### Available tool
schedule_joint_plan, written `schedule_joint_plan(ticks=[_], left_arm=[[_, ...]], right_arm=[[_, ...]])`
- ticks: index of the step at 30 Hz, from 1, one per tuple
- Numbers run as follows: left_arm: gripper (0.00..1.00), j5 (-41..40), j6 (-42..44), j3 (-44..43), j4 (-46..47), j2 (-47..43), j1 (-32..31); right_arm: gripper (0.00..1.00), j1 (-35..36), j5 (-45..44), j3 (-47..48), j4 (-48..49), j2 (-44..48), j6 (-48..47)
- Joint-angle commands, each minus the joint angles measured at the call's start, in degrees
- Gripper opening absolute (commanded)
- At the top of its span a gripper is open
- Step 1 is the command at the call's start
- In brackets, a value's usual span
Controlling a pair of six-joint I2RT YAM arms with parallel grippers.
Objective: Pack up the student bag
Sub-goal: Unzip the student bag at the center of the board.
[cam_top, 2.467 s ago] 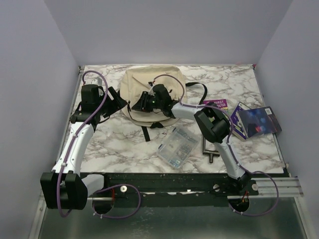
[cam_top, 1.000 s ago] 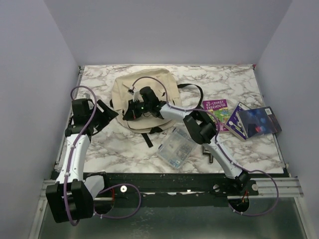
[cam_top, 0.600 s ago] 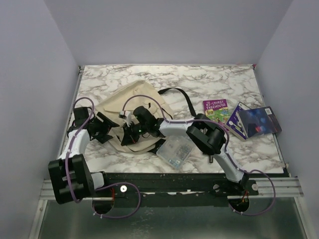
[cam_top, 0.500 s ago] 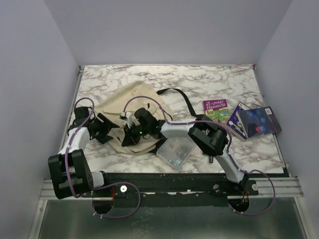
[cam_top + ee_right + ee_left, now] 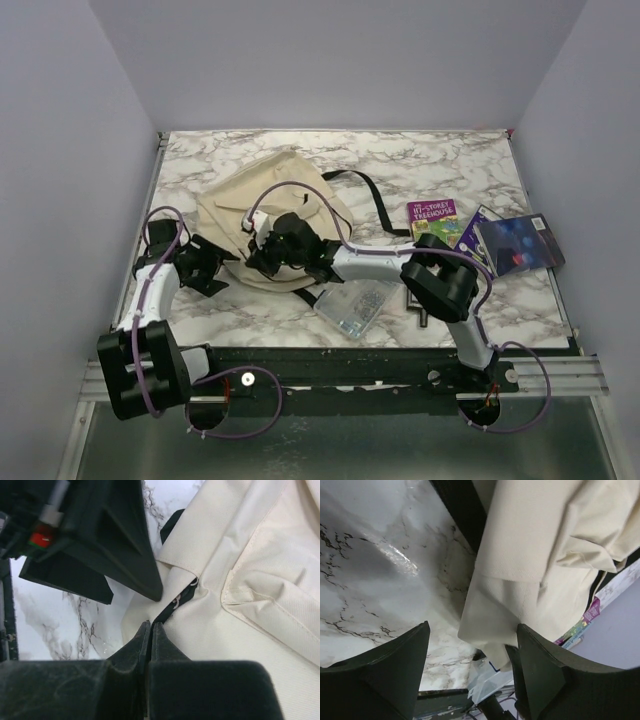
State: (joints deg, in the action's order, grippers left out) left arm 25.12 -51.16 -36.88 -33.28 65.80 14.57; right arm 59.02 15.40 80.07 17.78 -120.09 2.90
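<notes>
Now the student bag (image 5: 270, 200) is lying left of centre on the marble table (image 5: 480, 160), its near-left corner facing both arms. Left gripper (image 5: 472, 627) is gaping, that corner sitting between its jaws. Right gripper (image 5: 150, 627) is pointing clenched at the zip (image 5: 177, 600), holding the bag.

The student bag (image 5: 535, 545) blocks left hand (image 5: 472, 630); bare table (image 5: 380, 580) beside it

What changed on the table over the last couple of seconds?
The right gripper, shut on the student bag, has dragged it from the far centre toward the near left. The left gripper, open, pulled back nearward and now straddles the bag's corner. The clear pouch, the book and the dark booklets stayed put.
</notes>
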Motion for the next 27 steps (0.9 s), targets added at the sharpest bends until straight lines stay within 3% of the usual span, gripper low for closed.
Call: schedule_joint_plan(ticks=[1,7,15,19,22,27], left_arm=[[0.72,1.62,0.72,-1.94,1.73,6.62,0.31],[0.72,6.14,2.59,-1.02,8.0,8.07,0.37],[0.78,7.9,-3.82,8.21,13.81,-3.8,1.78],[0.75,11.53,-4.04,8.27,16.57,-0.47,1.69],[0.68,13.67,-2.53,7.7,18.33,2.69,1.69],[0.34,13.85,-0.86,9.01,23.66,2.0,1.69]], right_arm=[[0.0,4.42,-6.86,0.79,1.0,2.69,-11.2],[0.0,8.83,-14.23,2.1,-2.57,1.66,-18.67],[0.0,9.65,-16.85,0.1,-0.71,3.01,-18.74],[0.0,10.54,-17.72,0.03,0.27,3.31,-20.51],[0.0,11.29,-18.02,1.04,-0.1,2.7,-22.33],[0.01,12.83,-17.82,-0.39,-1.0,4.0,-22.13]])
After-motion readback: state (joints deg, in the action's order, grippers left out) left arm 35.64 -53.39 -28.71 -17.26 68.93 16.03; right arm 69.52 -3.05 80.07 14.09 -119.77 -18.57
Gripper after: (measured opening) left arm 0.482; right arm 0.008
